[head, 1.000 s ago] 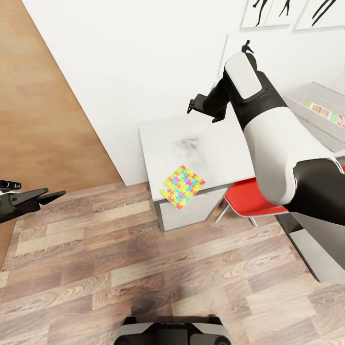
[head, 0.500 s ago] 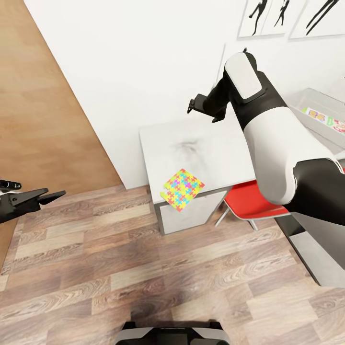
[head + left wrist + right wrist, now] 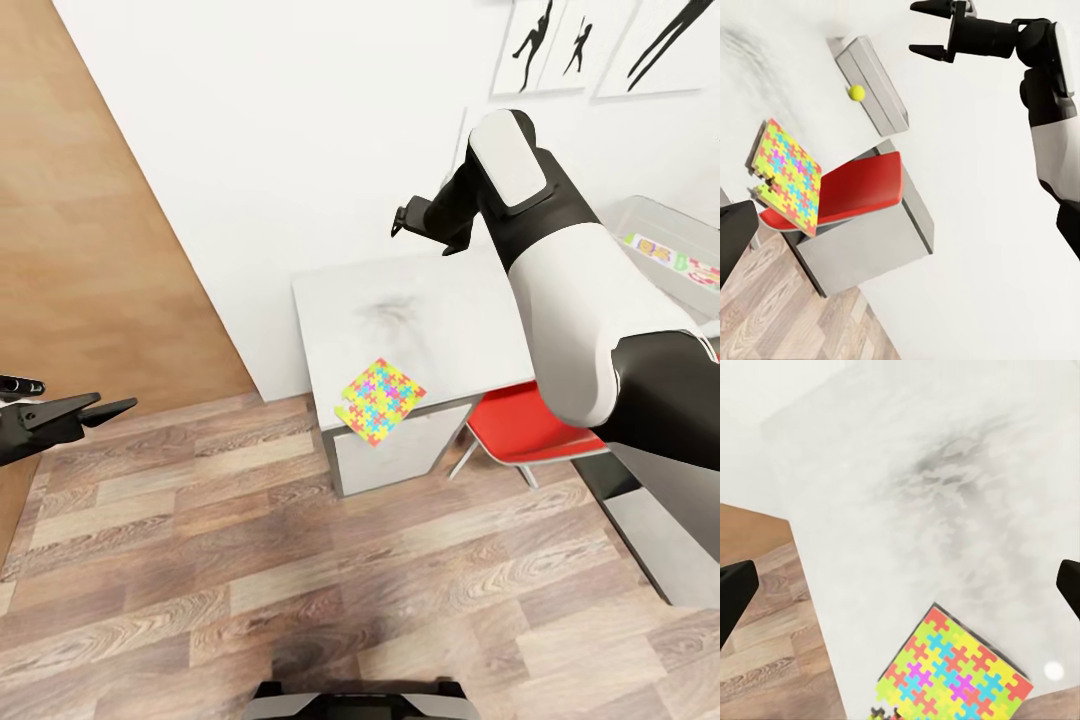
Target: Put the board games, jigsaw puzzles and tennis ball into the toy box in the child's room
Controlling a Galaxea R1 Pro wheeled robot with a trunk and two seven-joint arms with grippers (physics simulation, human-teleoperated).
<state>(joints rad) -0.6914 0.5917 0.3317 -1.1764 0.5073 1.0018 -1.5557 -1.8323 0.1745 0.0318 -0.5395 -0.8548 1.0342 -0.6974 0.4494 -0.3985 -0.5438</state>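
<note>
Now, in the head view, the right gripper (image 3: 418, 222) hangs high above the table (image 3: 440, 300), in the upper middle of the frame, with its fingers spread wide and empty. One puzzle (image 3: 379, 400) lies at the near edge of the table, a corner sticking out over the edge. The left gripper (image 3: 95, 408) is at the left border over the floor (image 3: 300, 580); its fingers are spread open and hold nothing. The toy box (image 3: 670, 240) is at the right edge, with a game inside.

In the left wrist view, the right gripper (image 3: 937, 34) is at the top, clearly open. The puzzle (image 3: 787, 176) is at the left, the tennis ball (image 3: 856, 92) in the upper left beside a grey block, and a red chair (image 3: 859, 187) in the middle.

In the right wrist view, the puzzle (image 3: 952, 667) is at the bottom, well below the fingers.

I think the step is to pick up this puzzle. The arm should go down slowly and take the overhanging corner, because the piece is thin and flat.
</note>
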